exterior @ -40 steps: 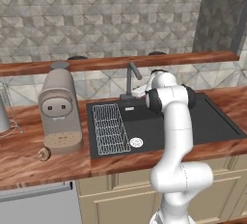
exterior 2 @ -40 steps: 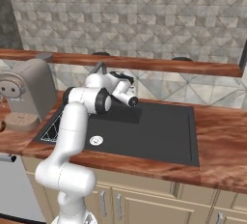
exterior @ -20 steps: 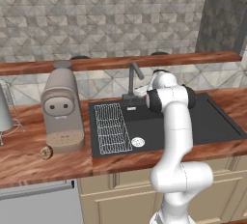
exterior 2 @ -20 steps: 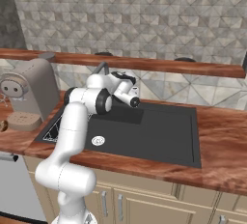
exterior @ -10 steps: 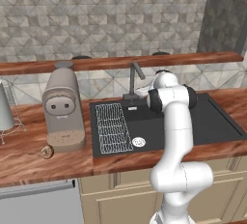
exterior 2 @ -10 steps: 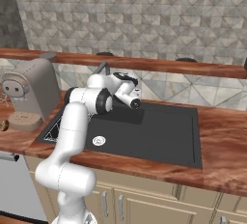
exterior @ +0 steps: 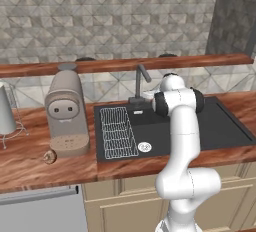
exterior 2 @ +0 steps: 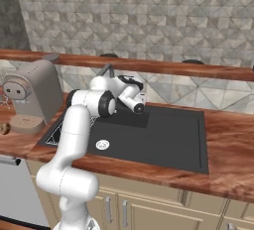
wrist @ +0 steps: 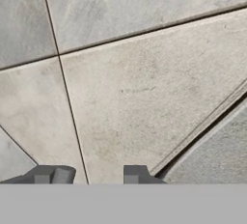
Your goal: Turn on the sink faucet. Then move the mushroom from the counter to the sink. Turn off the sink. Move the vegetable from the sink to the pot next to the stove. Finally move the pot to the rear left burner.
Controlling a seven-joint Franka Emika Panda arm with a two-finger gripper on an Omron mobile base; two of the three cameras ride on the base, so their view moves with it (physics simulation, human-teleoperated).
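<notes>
The gripper (wrist: 91, 175), jaws slightly apart and holding nothing, faces the tiled wall (wrist: 144, 88) just behind the faucet (exterior: 140, 82), above the sink (exterior: 220, 131).

Black sink (exterior: 220, 126), dark grey faucet (exterior: 141, 82), white wire rack (exterior: 118, 132), beige-taupe coffee machine (exterior: 66, 112), reddish-brown wood-grain counter (exterior: 40, 163), grey geometric-patterned tile backsplash (exterior: 110, 16), cream cabinet fronts (exterior 2: 163, 209), brown mushroom (exterior: 49, 157), pale grey tiles with dark seams (wrist: 144, 88).

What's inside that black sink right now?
The sink holds a wire rack on its left side and a round drain. The arm hides part of the basin floor; no vegetable shows.
</notes>
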